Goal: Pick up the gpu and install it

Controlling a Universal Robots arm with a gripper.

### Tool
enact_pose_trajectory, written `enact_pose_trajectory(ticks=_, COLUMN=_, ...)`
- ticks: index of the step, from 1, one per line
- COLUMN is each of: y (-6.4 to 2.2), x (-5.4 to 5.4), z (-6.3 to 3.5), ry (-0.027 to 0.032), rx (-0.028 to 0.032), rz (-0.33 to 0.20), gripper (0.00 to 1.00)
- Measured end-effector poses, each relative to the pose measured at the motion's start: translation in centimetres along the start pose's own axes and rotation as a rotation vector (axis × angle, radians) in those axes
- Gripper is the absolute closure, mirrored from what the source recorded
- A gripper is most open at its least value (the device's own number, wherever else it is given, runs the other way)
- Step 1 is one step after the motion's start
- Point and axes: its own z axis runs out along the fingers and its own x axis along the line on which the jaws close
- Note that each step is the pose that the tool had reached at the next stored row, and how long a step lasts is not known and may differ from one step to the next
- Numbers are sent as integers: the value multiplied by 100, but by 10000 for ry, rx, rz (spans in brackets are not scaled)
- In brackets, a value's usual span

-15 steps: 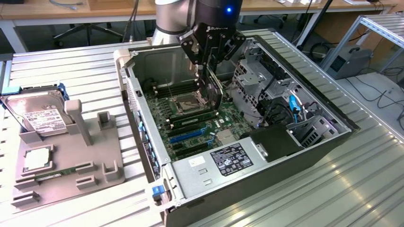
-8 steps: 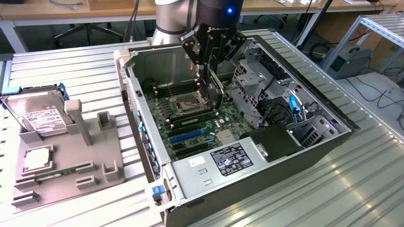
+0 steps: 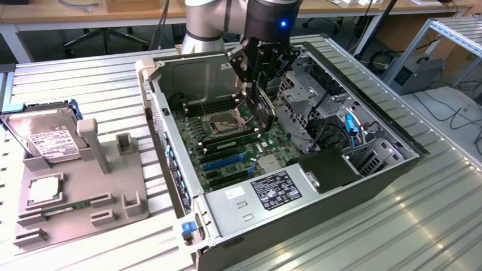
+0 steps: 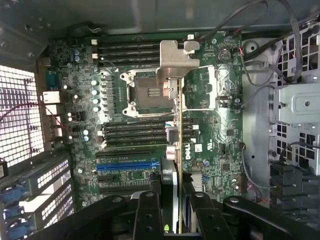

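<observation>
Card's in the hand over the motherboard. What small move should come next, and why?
Probably a quarter turn of the hand to line the card up with the blue slot. The hand grips the gpu, which hangs beside the CPU socket and runs crosswise to the slot, so it looks not yet lined up for seating.

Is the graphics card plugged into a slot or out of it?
Out. The graphics card hangs on edge in the gripper over the motherboard, and the blue slot is empty.
</observation>
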Motion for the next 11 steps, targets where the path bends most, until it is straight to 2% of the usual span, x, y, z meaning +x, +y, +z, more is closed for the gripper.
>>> enact_pose_trajectory(ticks=1, y=15, x=-66, z=29, ry=1, rx=-2, rz=-17, gripper=73)
enact_pose_trajectory(ticks=3, y=28, x=-119, z=58, ry=1, rx=-1, rz=-38, gripper=73)
enact_pose_trajectory(ticks=11, y=29, x=-125, z=63, ry=1, rx=0, rz=-41, gripper=73)
